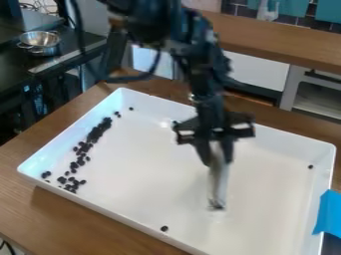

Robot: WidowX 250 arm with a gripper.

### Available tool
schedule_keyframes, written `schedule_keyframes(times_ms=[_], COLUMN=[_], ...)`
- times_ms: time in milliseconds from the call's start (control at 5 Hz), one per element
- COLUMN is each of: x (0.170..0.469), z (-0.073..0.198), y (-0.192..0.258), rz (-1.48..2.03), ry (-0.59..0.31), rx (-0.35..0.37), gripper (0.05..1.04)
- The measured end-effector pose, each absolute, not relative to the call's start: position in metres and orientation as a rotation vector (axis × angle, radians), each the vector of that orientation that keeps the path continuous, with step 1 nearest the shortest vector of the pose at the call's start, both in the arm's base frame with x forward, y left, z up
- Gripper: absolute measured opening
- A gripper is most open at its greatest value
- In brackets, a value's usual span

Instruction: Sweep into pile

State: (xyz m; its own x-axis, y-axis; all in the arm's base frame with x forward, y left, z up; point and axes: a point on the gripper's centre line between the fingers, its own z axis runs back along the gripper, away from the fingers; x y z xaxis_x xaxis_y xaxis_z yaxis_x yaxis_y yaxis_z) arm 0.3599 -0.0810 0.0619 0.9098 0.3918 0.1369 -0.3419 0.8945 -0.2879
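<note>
The black gripper [218, 159] hangs over the middle of the white tray [113, 209], shut on a pale, narrow tool [218, 182] that points down. The tool's dark lower end is at or just above the tray floor; contact is hard to tell. Small dark pieces [98, 131] lie in a loose band along the tray's left side, with a scattered group [71, 184] near the left corner. A lone dark piece [164, 228] rests near the front edge, another piece [310, 167] by the right wall, and one [131, 108] towards the back left.
The tray's raised walls surround the work area on a wooden table [40, 209]. Blue tape [328, 213] covers part of the right rim. A metal bowl stands on a dark counter at the upper left. A wooden ledge [279, 42] runs behind the arm.
</note>
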Motion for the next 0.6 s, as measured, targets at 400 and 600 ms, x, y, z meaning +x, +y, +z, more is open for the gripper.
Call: schedule_keyframes(times_ms=[400, 600], x=[0.324, 0.318], z=[0.042, 0.030], y=[-0.075, -0.064], rz=[0.325, 0.303], ry=[-0.201, -0.232], rx=[-0.235, -0.212], gripper=[0.370, 0.370])
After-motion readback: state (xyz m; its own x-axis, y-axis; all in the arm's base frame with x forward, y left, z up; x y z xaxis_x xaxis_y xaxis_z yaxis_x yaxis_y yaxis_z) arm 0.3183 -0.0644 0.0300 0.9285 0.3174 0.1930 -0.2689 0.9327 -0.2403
